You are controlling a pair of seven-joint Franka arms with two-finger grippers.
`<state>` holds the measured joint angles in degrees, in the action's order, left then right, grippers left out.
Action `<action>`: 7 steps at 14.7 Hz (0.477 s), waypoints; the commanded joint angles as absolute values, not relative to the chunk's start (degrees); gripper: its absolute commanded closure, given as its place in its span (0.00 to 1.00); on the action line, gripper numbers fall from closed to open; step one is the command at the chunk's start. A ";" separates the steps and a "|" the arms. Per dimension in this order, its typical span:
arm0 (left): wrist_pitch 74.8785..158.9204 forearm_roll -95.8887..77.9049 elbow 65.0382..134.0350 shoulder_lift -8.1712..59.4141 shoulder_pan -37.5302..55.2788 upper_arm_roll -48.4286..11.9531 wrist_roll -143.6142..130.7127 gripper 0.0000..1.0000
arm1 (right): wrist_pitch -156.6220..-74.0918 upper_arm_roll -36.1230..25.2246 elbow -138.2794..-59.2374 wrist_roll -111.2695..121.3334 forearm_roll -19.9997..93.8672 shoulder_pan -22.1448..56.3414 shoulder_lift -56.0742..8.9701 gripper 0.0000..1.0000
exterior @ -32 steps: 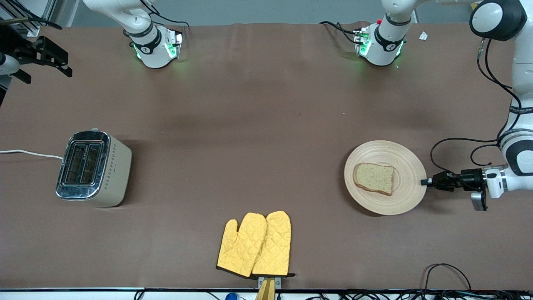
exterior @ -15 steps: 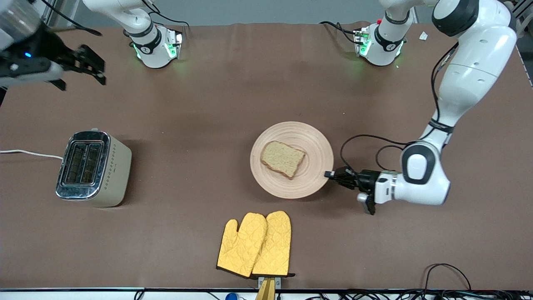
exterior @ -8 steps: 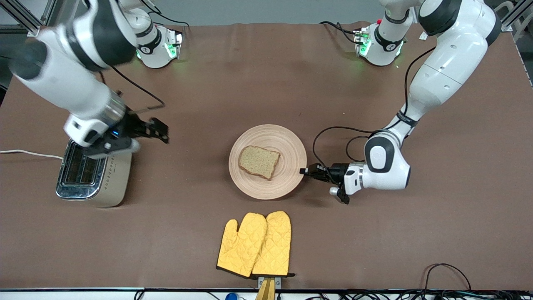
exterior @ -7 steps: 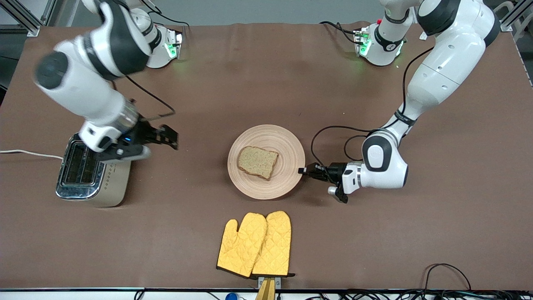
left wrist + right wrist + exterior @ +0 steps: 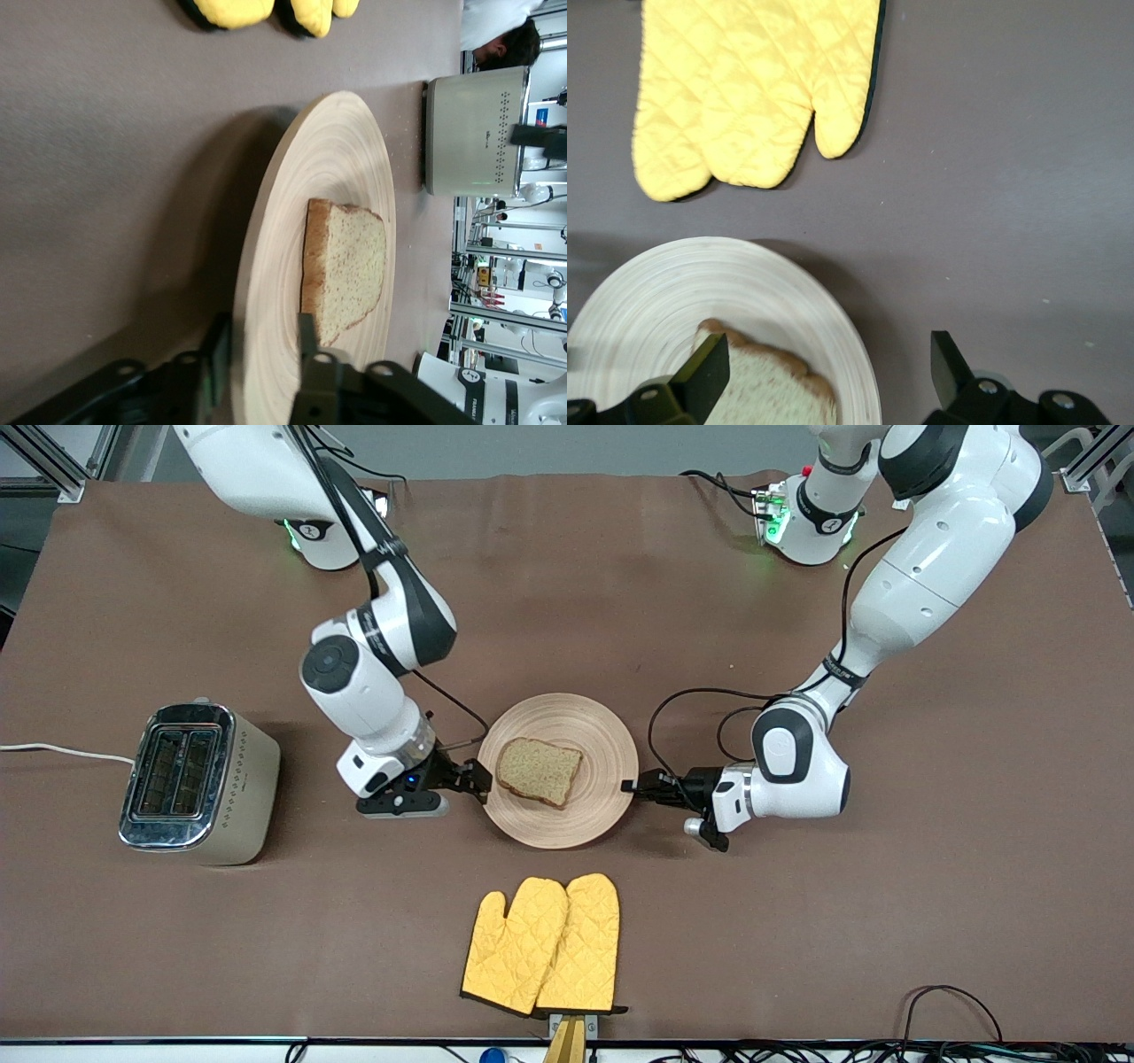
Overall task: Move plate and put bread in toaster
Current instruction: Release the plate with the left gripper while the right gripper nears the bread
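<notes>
The light-wood plate (image 5: 567, 822) lies mid-table with the bread (image 5: 538, 771) slice on it. My left gripper (image 5: 627, 786) is low at the plate's rim on the left arm's side. In the left wrist view its jaws (image 5: 262, 323) are partly open and opening at the plate's rim (image 5: 266, 266), with the bread (image 5: 345, 266) just past one finger. My right gripper (image 5: 481, 781) is open at the rim on the toaster's side. In the right wrist view (image 5: 824, 372) the plate (image 5: 744, 283) and the bread (image 5: 762, 390) lie between its wide-open fingers. The cream toaster (image 5: 199, 779) stands toward the right arm's end.
Two yellow oven mitts (image 5: 545, 943) lie nearer the front camera than the plate, and they show in the right wrist view (image 5: 753, 88). The toaster's white cord (image 5: 62, 751) runs off the table's edge. Cables trail along the front edge.
My left gripper has dragged the plate with the bread from the left arm's end to mid-table. My right arm has swung in over the toaster and come down to the plate's rim.
</notes>
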<state>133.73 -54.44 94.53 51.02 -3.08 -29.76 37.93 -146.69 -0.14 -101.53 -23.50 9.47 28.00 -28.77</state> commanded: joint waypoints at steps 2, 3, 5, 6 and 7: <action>133.60 -55.37 95.01 48.96 -6.14 -29.71 34.12 0.00 | -146.34 -0.53 -102.30 -27.50 10.20 29.44 -30.06 0.00; 133.42 -54.85 94.92 48.00 -6.85 -29.62 32.10 0.00 | -146.34 -0.53 -102.22 -27.68 10.20 29.70 -30.06 0.00; 133.50 -53.36 93.96 47.11 -8.26 -29.44 28.75 0.00 | -146.34 -0.53 -102.22 -27.77 10.20 29.97 -30.15 0.00; 133.51 -52.39 93.17 46.67 -8.87 -29.44 27.35 0.00 | -146.34 -0.53 -102.22 -27.77 10.20 30.06 -30.15 0.00; 133.51 -51.34 92.82 45.71 -10.10 -29.36 24.90 0.00 | -146.34 -0.53 -102.22 -27.77 10.11 30.15 -30.23 0.00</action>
<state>133.69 -53.35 92.96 48.30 -8.86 -29.62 29.31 -146.95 -0.15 -101.47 -26.90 9.48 29.49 -31.38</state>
